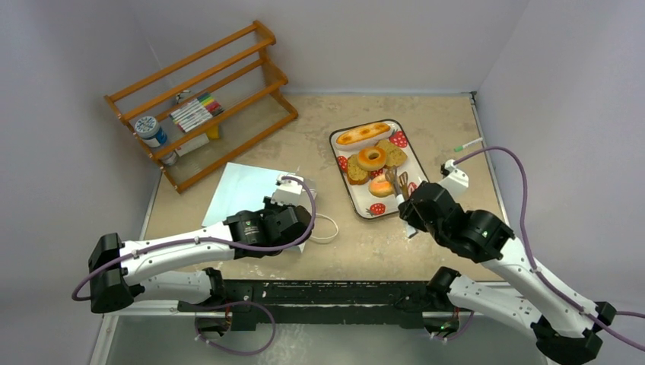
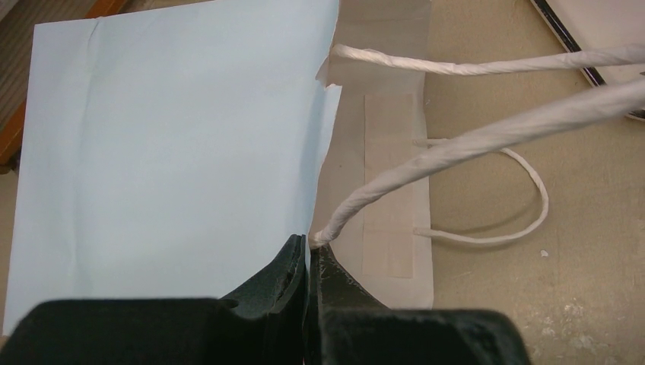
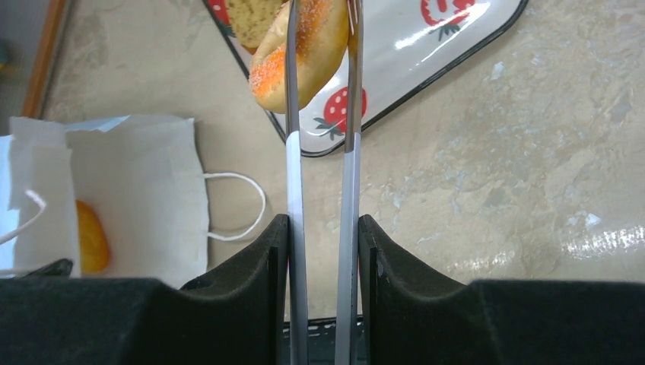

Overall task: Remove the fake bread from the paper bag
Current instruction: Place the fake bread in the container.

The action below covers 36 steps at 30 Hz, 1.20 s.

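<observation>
Tongs (image 3: 351, 182), clamped in the right hand (image 3: 323, 228), pinch an orange sugared roll (image 3: 312, 38) over the strawberry tray (image 3: 456, 38); the left hand (image 2: 308, 251) is closed tight on the rim of the paper bag (image 2: 167, 152).

Wooden rack (image 1: 201, 99) with markers (image 1: 196, 112); strawberry-print tray (image 3: 433, 34); long metal tongs (image 3: 293, 182).

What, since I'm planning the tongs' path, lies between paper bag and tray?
Only the bag's white cord handle on bare tabletop; the right wrist view shows it.
</observation>
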Tool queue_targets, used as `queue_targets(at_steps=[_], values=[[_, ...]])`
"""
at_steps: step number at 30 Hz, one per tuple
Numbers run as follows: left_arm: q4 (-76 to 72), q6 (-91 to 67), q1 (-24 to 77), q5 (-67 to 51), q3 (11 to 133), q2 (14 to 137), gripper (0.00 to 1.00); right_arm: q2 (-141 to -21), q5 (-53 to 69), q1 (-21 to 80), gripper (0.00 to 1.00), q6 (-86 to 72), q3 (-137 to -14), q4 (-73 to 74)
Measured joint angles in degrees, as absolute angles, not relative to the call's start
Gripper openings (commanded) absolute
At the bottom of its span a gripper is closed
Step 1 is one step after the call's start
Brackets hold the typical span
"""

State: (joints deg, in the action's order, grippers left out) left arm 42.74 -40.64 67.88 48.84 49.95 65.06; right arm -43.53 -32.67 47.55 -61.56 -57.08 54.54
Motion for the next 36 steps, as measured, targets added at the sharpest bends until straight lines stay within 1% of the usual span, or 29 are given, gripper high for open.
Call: queue_targets(at_steps=[8, 12, 20, 23, 26, 28, 30, 34, 36], values=[[42.09, -37.39, 67.88, 45.43, 49.95, 62.43, 0.00, -49.60, -35.48, 47.29, 0.00, -64.45, -52.49, 53.08], [40.10, -33.17, 67.88, 39.88, 49.95, 60.82, 0.00, -51.16, -36.16, 45.95, 0.00, -64.42, -50.76, 50.17], [37.12, -25.89, 67.90, 27.64, 49.76, 57.76, 0.00, -51.75, -36.49, 39.97, 0.00, -61.93, -46.50, 42.76], [36.86, -24.49, 68.01, 25.26, 49.76, 58.08, 0.00, -51.72, -36.23, 38.72, 0.11, -61.28, -44.18, 40.01], [36.99, -23.57, 68.73, 23.97, 49.78, 60.12, 0.00, -51.66, -35.38, 38.15, 0.27, -60.82, -42.06, 37.56], [37.08, -23.27, 69.49, 23.88, 49.78, 61.10, 0.00, -51.48, -34.74, 38.06, 0.33, -60.80, -40.80, 36.32], [37.26, -23.18, 69.91, 23.99, 49.78, 61.32, 0.00, -51.09, -34.00, 37.95, 0.36, -60.80, -39.64, 35.29], [37.50, -23.18, 70.15, 24.47, 49.91, 61.32, 0.00, -50.17, -32.45, 37.21, 0.37, -60.75, -37.78, 33.26], [37.76, -23.20, 70.15, 24.73, 50.26, 61.54, 0.00, -49.98, -31.62, 36.88, 0.41, -60.71, -37.32, 32.82]])
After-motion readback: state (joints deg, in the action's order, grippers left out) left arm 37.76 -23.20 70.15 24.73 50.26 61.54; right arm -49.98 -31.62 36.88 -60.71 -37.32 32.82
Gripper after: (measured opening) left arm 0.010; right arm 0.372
